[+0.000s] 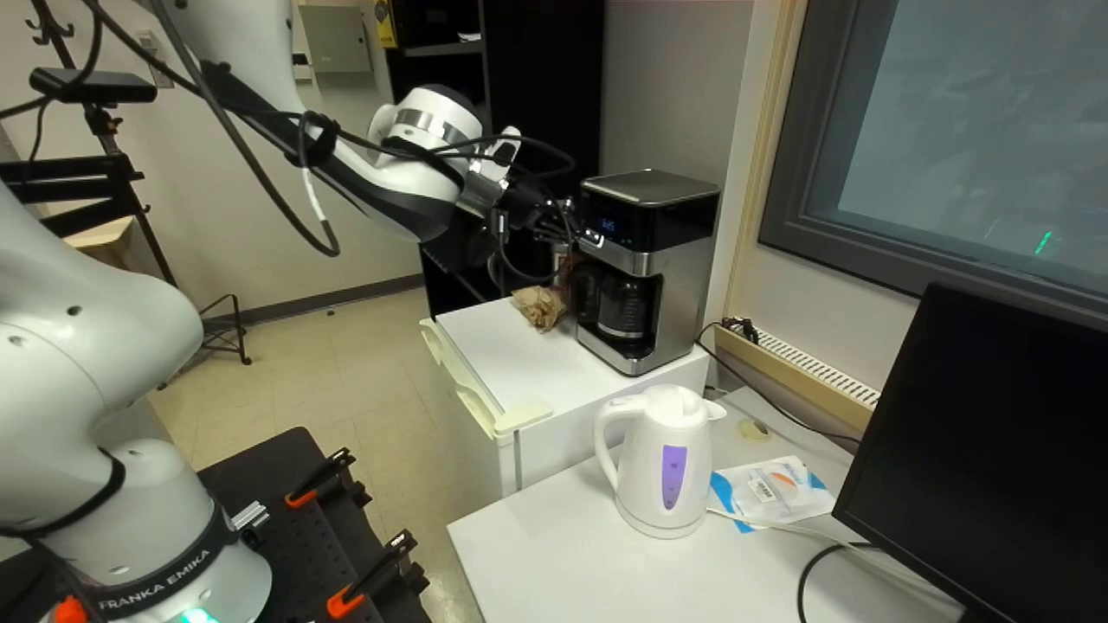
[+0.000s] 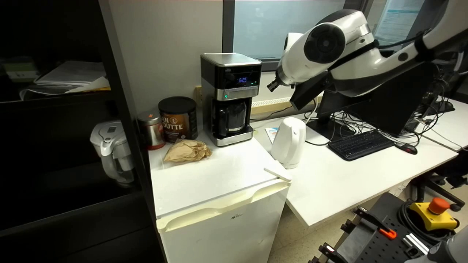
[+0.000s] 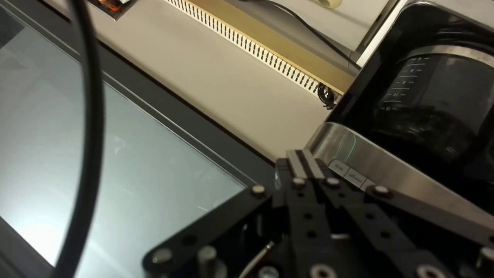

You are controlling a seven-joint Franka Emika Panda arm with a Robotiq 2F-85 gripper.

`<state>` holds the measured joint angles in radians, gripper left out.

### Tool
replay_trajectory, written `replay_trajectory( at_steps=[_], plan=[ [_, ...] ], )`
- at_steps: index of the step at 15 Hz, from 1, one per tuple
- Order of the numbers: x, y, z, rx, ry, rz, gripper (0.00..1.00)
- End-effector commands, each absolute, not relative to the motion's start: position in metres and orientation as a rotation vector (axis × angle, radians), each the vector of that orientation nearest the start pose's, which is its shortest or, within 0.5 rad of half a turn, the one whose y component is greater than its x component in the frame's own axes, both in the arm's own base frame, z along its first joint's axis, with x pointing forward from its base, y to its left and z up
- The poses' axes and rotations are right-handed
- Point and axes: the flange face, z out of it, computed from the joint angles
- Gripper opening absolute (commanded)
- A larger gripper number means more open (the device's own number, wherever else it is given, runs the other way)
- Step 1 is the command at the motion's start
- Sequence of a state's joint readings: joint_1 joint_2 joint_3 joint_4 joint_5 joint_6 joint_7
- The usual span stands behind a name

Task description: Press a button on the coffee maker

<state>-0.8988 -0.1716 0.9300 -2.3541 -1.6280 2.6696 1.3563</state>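
While the claw (image 3: 305, 164) is pinched narrow, nothing in it, the button row (image 3: 355, 177) on the coffee maker (image 2: 231, 94), atop the fridge (image 2: 219, 179), runs down-right from near the claw in wrist view; not touching, so I'd shift that way, then push

The coffee maker (image 2: 230, 93) I watch in an exterior view stands on a fridge (image 2: 219, 179); left of it, a paper bag (image 2: 187, 150) lies before a tin (image 2: 179, 117); at right, a kettle (image 2: 289, 142) and keyboard (image 2: 360, 144) share the desk (image 2: 340, 193) beside the fridge.
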Motion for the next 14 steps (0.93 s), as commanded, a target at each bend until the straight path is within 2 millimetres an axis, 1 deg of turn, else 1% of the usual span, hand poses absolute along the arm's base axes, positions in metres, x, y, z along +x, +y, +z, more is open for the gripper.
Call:
replay_trajectory(
  at_steps=[1,5,6,10,14],
  plan=[
    [0.527,0.052,0.378,2.253,0.139,1.083,0.02],
    [0.541,0.051,0.363,2.254,0.141,1.077,0.02],
    [0.545,0.051,0.352,2.252,0.156,1.055,0.02],
    [0.56,0.051,0.344,2.264,0.157,1.061,0.02],
    [0.574,0.052,0.343,2.258,0.149,1.079,0.02]
  ],
)
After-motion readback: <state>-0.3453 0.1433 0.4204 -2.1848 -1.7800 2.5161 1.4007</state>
